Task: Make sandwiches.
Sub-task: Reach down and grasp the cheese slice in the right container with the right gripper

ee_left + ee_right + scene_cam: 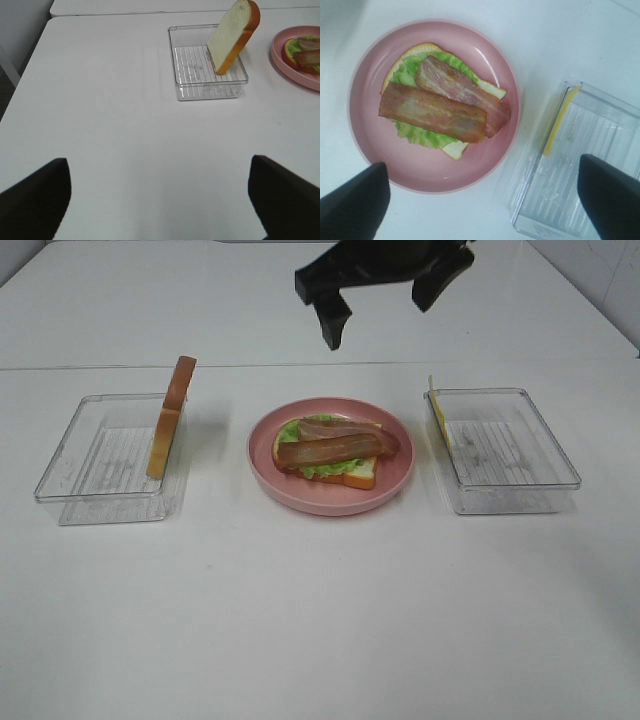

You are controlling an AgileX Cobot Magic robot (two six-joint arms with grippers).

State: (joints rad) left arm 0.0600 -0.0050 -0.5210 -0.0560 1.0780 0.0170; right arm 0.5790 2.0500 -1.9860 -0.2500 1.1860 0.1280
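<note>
Seemingly, sandwich [335, 452] beneath wide right claw [380, 318]

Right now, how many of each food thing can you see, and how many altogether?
bread slices: 2
bacon strips: 2
lettuce layer: 1
cheese slice: 1
Total: 6

right gripper [380, 320]: matte black, angular body | left gripper [159, 167]: black, blunt wedge-shaped tips
</note>
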